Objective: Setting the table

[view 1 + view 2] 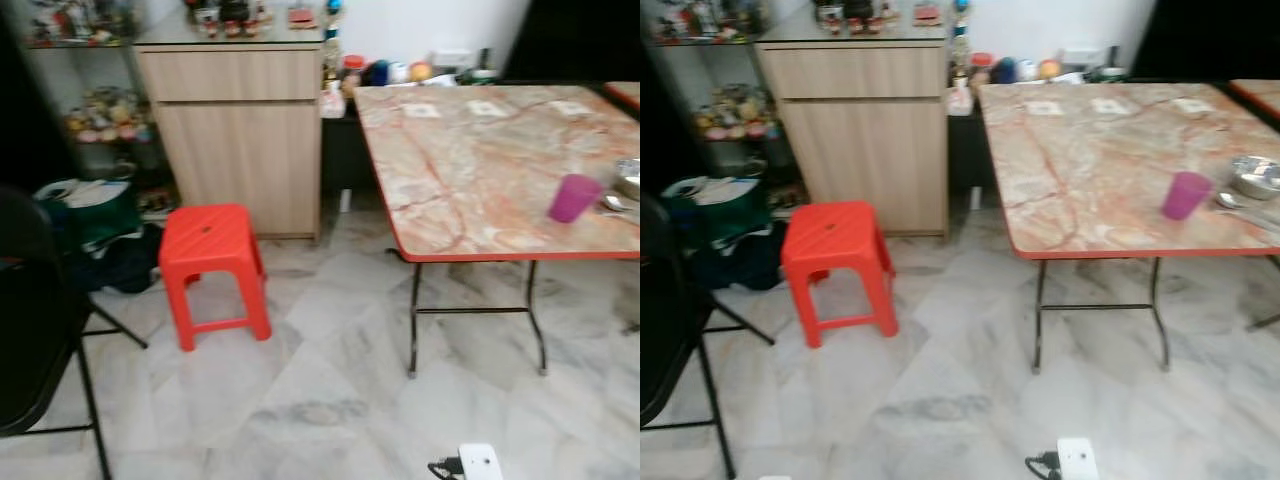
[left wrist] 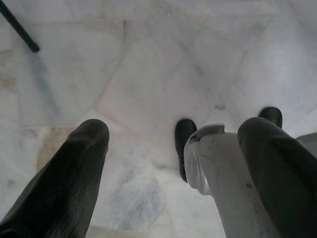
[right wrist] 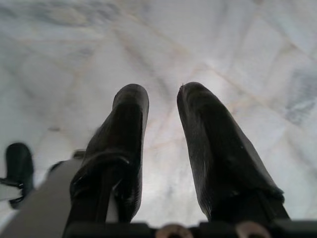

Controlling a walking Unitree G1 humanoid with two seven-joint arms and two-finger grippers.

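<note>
Both grippers: left gripper point(image 2: 173, 134) and right gripper point(image 3: 162, 106) hang spread and empty over floor, moving.
Table point(image 1: 1080, 215): purple cup point(image 1: 1186, 195) and metal bowl point(image 1: 1255, 176) near front edge, for setting.

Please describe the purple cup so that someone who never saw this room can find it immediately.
Find the folding table with the pink marbled top and red edge, standing right of the wooden cabinet. Near the middle of its front edge stands the purple cup, upright. Its neighbours, a metal bowl and a spoon, are silver; the cup alone is coloured plastic.
</note>
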